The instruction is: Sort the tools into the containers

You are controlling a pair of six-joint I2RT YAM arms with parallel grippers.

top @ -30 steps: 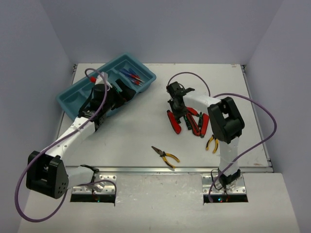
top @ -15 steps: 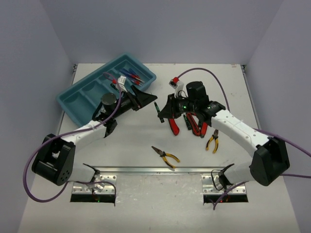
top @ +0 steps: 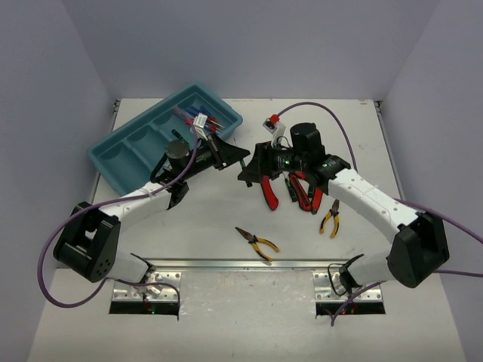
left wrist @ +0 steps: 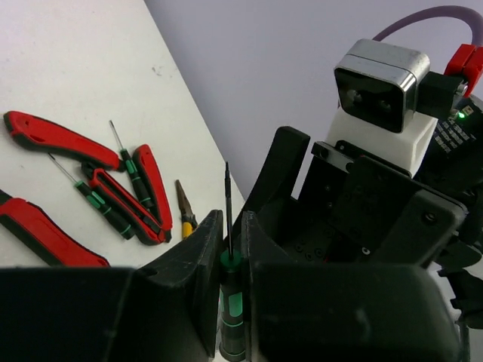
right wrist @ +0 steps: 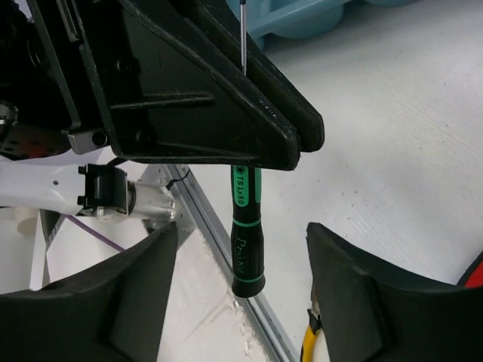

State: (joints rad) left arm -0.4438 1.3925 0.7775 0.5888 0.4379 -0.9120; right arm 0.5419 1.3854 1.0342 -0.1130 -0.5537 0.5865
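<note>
While the left gripper (top: 238, 154) is clenched on a slim green-and-black-handled screwdriver (right wrist: 247, 226), tool held above the white bench (top: 219, 219), right gripper (top: 251, 170) released, its fingers (right wrist: 355, 302) spread either side of the handle

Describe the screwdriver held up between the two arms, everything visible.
The screwdriver is slim: a black handle with green bands and white lettering, seemingly plastic, and a thin dark metal shaft. It is held in the air between the arms. The left gripper's fingers are shut on the handle's upper end by the green collar. The right gripper's fingers stand open on either side of the handle, not touching it.
</note>
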